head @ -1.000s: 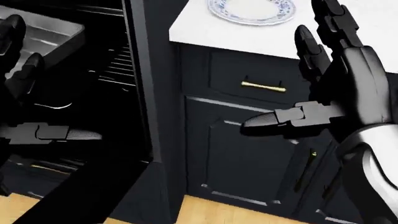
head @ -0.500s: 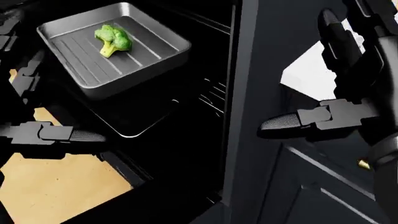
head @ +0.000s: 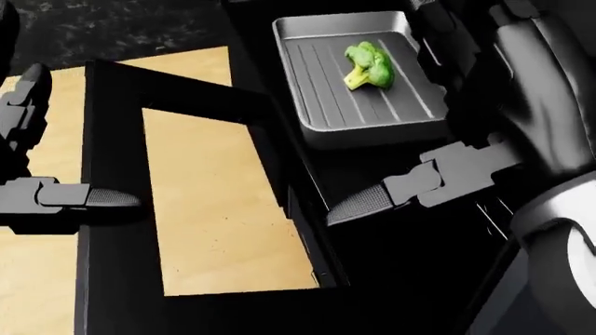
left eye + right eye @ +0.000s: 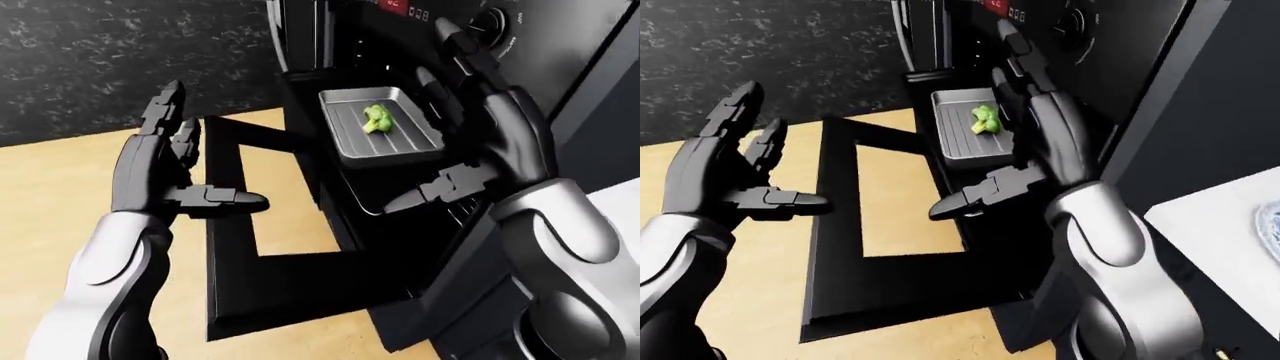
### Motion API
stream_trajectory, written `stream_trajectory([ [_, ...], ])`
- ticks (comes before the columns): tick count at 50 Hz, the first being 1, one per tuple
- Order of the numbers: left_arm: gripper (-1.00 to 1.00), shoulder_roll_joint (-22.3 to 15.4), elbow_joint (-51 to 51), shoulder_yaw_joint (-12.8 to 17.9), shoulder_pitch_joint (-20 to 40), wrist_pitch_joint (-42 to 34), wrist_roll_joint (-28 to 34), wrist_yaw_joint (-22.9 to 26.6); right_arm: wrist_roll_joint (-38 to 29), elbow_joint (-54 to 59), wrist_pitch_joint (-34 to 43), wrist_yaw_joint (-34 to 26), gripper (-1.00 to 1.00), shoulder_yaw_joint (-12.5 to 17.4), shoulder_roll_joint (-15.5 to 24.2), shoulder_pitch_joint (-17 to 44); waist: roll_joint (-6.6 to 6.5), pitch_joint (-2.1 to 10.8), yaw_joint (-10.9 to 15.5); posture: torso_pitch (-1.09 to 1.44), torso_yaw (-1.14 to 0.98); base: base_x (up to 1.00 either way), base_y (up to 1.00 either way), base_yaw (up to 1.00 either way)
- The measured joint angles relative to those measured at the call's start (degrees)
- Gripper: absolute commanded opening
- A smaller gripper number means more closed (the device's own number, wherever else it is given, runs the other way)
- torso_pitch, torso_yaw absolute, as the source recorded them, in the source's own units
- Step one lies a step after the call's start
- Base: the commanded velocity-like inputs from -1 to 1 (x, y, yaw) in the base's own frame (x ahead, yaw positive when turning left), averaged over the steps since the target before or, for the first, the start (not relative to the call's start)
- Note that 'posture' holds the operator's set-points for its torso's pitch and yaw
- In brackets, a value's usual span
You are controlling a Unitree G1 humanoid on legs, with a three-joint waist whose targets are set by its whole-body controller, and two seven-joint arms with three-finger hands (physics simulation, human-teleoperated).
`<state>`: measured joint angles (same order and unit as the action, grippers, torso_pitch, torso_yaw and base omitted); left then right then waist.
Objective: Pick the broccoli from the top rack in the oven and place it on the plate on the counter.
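Observation:
A green broccoli floret [image 3: 369, 64] lies in a grey metal tray [image 3: 316, 91] on the oven's top rack, which is slid partly out of the dark oven cavity. My right hand [image 4: 430, 127] hovers open just right of and above the tray, fingers spread and thumb pointing left under the tray's near edge, touching nothing. My left hand [image 4: 210, 150] is open too, held over the floor at the left edge of the lowered oven door [image 4: 240, 247], well left of the tray. The blue-patterned plate [image 4: 1272, 225] barely shows at the right edge of the right-eye view, on the white counter [image 4: 1220, 225].
The oven door lies flat and open, the wooden floor [image 4: 60, 195] visible through its glass. Above the cavity sits the control panel with a knob [image 4: 490, 22]. A dark speckled wall [image 4: 120, 52] runs along the top left. Dark cabinet fronts stand to the right.
The whole picture has shifted: the camera swung left from the counter and cabinets to the open oven, bringing the tray and broccoli into full view. Both hands stayed open.

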<state>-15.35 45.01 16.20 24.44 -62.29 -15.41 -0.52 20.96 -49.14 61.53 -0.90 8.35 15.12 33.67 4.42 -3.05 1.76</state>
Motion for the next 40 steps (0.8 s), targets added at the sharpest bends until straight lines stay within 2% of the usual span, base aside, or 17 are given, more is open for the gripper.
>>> stream_trajectory([
  [1, 1.0, 0.29, 0.0, -0.23, 0.06, 0.17, -0.02, 0.02, -0.68, 0.6, -0.49, -0.51, 1.0, 0.11, 0.07, -0.2, 0.58, 0.34, -0.67, 0.0, 0.0, 0.0, 0.0, 1.0],
  [3, 1.0, 0.75, -0.16, -1.21, -0.67, -0.08, -0.36, 0.28, -2.08, 2.36, -1.12, -1.51, 1.0, 0.73, -0.18, -1.28, 0.18, -0.04, -1.08, 0.0, 0.0, 0.0, 0.0, 1.0],
  [5, 1.0, 0.69, -0.37, -1.5, -0.81, -0.57, -0.66, 0.56, -3.26, 3.87, -1.2, -2.26, 1.0, 1.26, -0.19, -1.43, -0.1, 0.45, -0.74, 0.0, 0.0, 0.0, 0.0, 1.0],
  [10, 1.0, 0.52, 0.03, -1.27, -0.27, 0.25, 0.08, 0.44, -5.23, 5.13, -3.38, -3.68, 1.0, 1.5, -0.4, -1.82, -3.76, 0.48, -0.91, 0.0, 0.0, 0.0, 0.0, 1.0],
  [15, 1.0, 0.55, 0.1, -1.36, -0.08, 1.26, 1.45, 0.33, -6.37, 7.58, -4.62, -5.73, 1.0, 0.53, -0.52, -1.87, -7.71, 0.91, -2.17, 0.0, 0.0, 0.0, -0.05, 0.05],
  [17, 1.0, 0.87, -1.41, -1.76, -1.17, 1.64, 2.13, 0.41, -6.81, 8.54, -4.7, -6.34, 1.0, -0.09, -1.2, -2.58, -7.44, 0.31, -1.8, 0.0, 0.0, 0.0, -0.21, 0.0],
  [20, 1.0, 1.35, -2.88, -2.77, -1.44, 0.49, 2.9, 0.83, -7.49, 10.8, -5.18, -6.68, 1.0, 0.11, -1.56, -2.54, -7.47, 1.08, -1.49, 0.0, 0.0, 0.03, -0.3, 0.0],
  [25, 1.0, 1.24, -0.89, -2.36, -0.44, 1.3, 3.25, 1.61, -8.26, 10.34, -6.38, -5.94, 1.0, 1.35, -1.31, -1.32, -5.96, 1.23, -0.77, 0.0, 0.0, 0.12, -0.35, 0.0],
  [27, 1.0, 1.26, -0.51, -2.1, -0.55, 1.71, 3.67, 1.56, -7.97, 9.86, -6.68, -5.93, 1.0, 1.04, -1.43, -0.78, -4.22, 1.05, -0.23, 0.0, 0.0, 0.12, -0.06, 0.0],
  [29, 1.0, 1.33, -0.71, -2.23, -0.15, 1.76, 3.87, 1.7, -7.78, 9.94, -7.53, -6.12, 1.0, 0.79, -1.29, -0.89, -1.12, 0.68, -0.15, 0.0, 0.0, 0.11, 0.0, 0.68],
  [30, 1.0, 1.75, -0.83, -2.76, 0.13, 1.9, 3.78, 1.91, -7.9, 10.13, -7.89, -6.05, 1.0, 1.25, -1.05, -1.13, -0.07, 0.65, -0.37, 0.0, 0.0, 0.09, 0.0, 1.0],
  [31, 1.0, 2.3, -1.16, -3.73, -0.2, 1.94, 3.52, 2.25, -8.03, 10.91, -8.27, -5.86, 1.0, 2.17, -1.18, -1.7, -0.6, 0.13, -0.82, 0.0, 0.0, 0.09, 0.0, 1.0],
  [33, 1.0, 2.37, -2.1, -4.94, -1.07, 1.58, 3.04, 2.98, -8.31, 13.88, -8.61, -5.19, 1.0, 3.11, -1.61, -2.24, -0.67, 0.24, -0.66, 0.0, 0.0, 0.08, 0.0, 1.0],
  [35, 1.0, 1.91, -1.89, -3.91, -1.19, 0.7, 3.24, 3.06, -8.48, 16.12, -8.52, -4.97, 1.0, 1.86, -1.03, -1.51, -0.99, 0.73, -0.24, 0.0, 0.0, 0.02, 0.16, 0.0],
  [36, 1.0, 1.7, -1.45, -2.92, -0.63, 0.32, 3.6, 2.83, -8.49, 16.2, -8.48, -5.19, 1.0, 1.0, -0.64, -1.08, -1.41, 0.54, -0.33, 0.0, 0.0, 0.0, 0.0, 0.0],
  [38, 1.0, 1.32, -0.53, -1.9, 0.76, 0.19, 4.17, 2.35, -8.44, 15.28, -8.25, -5.61, 1.0, 0.61, -0.41, -0.29, -2.99, -0.05, -1.1, 0.0, 0.0, 0.0, 0.0, 0.0],
  [40, 1.0, 1.12, -0.56, -2.36, 1.79, 0.51, 4.24, 2.28, -8.57, 15.09, -8.55, -5.77, 1.0, 1.42, 0.03, 0.27, -4.99, -0.39, -2.01, 0.0, 0.0, 0.09, 0.0, 0.0],
])
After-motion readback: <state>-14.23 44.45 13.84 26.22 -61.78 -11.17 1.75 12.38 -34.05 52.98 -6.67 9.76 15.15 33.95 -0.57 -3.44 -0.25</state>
